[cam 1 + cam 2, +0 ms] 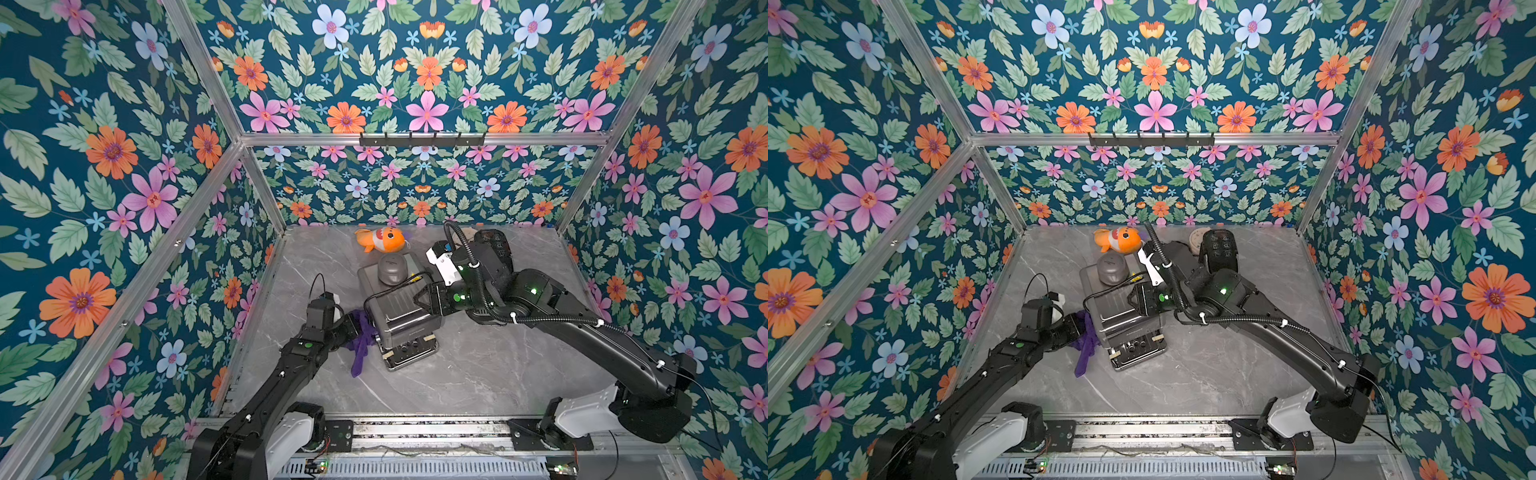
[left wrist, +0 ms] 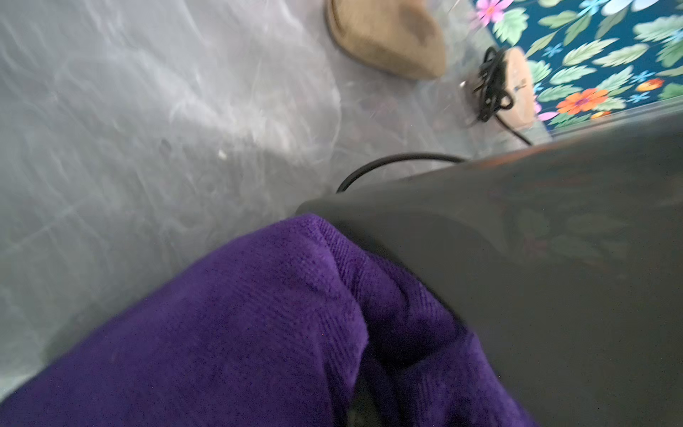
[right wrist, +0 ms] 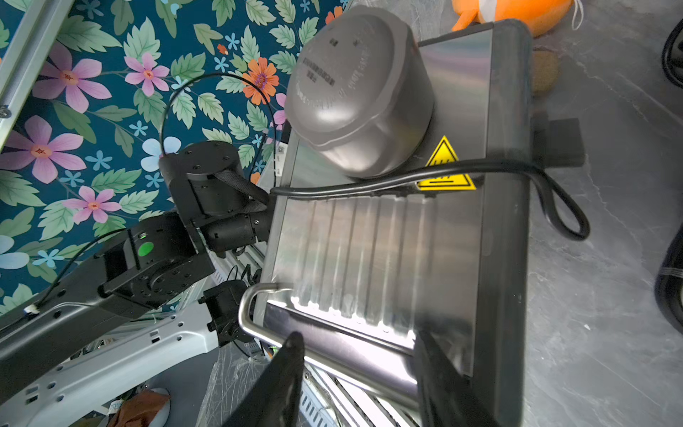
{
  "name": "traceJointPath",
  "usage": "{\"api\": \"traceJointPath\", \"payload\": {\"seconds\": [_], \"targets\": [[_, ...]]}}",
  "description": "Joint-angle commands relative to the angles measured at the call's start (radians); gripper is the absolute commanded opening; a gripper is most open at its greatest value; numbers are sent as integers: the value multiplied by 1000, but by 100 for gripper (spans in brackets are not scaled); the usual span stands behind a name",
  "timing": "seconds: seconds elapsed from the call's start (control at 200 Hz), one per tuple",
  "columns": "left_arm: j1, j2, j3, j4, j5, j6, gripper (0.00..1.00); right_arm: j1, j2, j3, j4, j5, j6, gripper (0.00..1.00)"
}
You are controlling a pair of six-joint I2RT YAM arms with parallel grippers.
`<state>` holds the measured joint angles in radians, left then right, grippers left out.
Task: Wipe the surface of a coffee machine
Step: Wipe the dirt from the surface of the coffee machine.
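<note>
Clamping a purple cloth (image 1: 360,347), soft, terry-woven and bunched into folds, in the left hand (image 1: 358,328), with the jaws drawn tight together on it. Pressing that wad against the left flank of the coffee machine (image 1: 401,316), and letting a loose tail trail down onto the bench (image 1: 478,374).

Facing a boxy machine standing mid-bench: dark and matte on the sides, brushed, ribbed steel on top. Carrying a smooth grey domed lid (image 3: 358,92) toward its far end, a yellow triangular warning sticker (image 3: 445,170), and a black rubbery cord (image 3: 369,185) draped across the top. Leaving an orange plush fish (image 1: 382,240) lying just beyond the far end.

Reaching in low from the near left with the left arm, wrist turned toward the machine. Reaching in from the near right with the right arm, elbow bent, and holding the right hand (image 3: 356,334) over the right side of the ribbed top with the jaws standing apart. Not clearly pinching anything.

Working on a grey, marble-veined bench, smooth and faintly glossy, inside a booth walled in teal floral wallpaper (image 1: 104,166) and framed with aluminium rails (image 1: 291,139).
</note>
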<state>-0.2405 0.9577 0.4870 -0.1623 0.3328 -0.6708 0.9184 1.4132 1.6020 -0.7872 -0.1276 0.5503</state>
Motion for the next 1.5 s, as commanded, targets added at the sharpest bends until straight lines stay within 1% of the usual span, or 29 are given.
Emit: {"api": "traceJointPath", "payload": {"seconds": [0.0, 0.03, 0.07, 0.175, 0.41, 0.555, 0.68, 0.84, 0.98, 1.075, 1.155, 1.23, 1.305, 1.42, 1.495], "targets": [[6, -68, 82, -71, -81, 62, 0, 2, 2, 10, -49, 7, 6, 50], [6, -96, 105, -100, -106, 74, 0, 2, 0, 11, -50, 9, 5, 50], [6, -133, 130, -120, -113, 89, 0, 2, -2, 13, -50, 11, 4, 50], [6, -209, 172, -147, -78, 102, 0, 2, -7, 16, -49, 22, 0, 50], [6, -370, 177, -167, 105, 52, 0, 1, -8, 40, -61, 23, -10, 50], [7, -462, 200, -174, 202, 51, 0, 1, 8, 62, -68, 23, -25, 50], [6, -509, 194, -165, 288, 56, 0, 3, 29, 97, -81, 8, -31, 50], [6, -550, 153, -98, 438, 30, 0, 6, 32, 108, -83, 14, -30, 50], [6, -573, 100, -85, 404, 23, 0, 7, 39, 110, -83, 22, -29, 50], [6, -560, 55, -52, 413, -4, 0, 7, 53, 115, -84, 19, -27, 50], [7, -553, 37, -55, 405, -3, 0, 6, 62, 120, -85, 19, -26, 50], [6, -551, 51, -84, 397, 21, 0, 7, 71, 127, -90, 17, -27, 50], [6, -553, 85, -97, 413, 37, 0, 7, 75, 134, -92, 17, -28, 50], [7, -548, 128, -75, 457, 29, 0, 6, 79, 137, -95, 20, -30, 50], [6, -544, 129, -56, 473, 24, 0, 7, 81, 140, -96, 22, -32, 50]]}}
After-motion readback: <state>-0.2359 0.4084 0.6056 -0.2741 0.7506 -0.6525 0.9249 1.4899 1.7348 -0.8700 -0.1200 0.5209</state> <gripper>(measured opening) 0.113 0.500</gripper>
